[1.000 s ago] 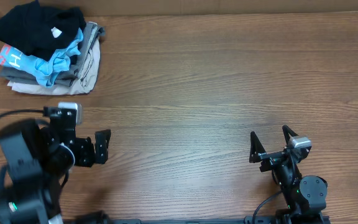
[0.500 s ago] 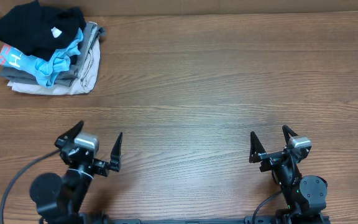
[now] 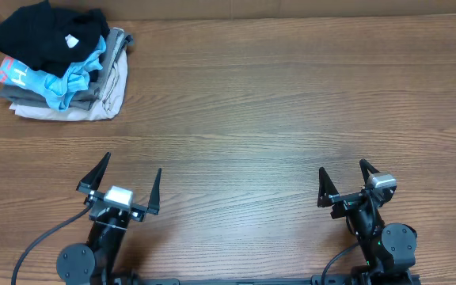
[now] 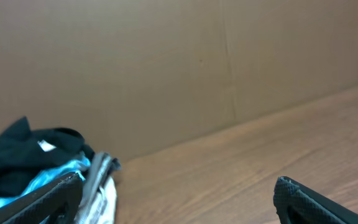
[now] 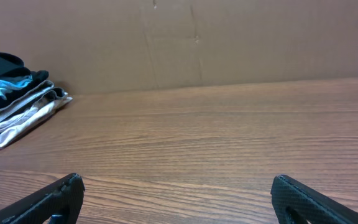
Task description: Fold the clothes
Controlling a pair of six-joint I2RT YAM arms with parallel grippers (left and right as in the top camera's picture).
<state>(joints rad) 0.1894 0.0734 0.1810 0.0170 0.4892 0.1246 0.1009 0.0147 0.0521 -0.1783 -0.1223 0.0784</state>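
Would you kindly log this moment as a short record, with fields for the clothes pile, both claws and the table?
black garment: crumpled, not folded, on top of the pile at the far-left corner
light blue shirt: under it, partly showing
grey and beige garments: folded, bottom of the pile
left claw: open, empty, near edge, apart from the pile
right claw: open, empty, near edge
table: brown wood grain

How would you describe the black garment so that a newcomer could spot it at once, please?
Look to the far left corner of the wooden table, where a small pile of clothes sits. The black garment lies crumpled on top, above the light blue shirt; it alone is black, with a small white tag.
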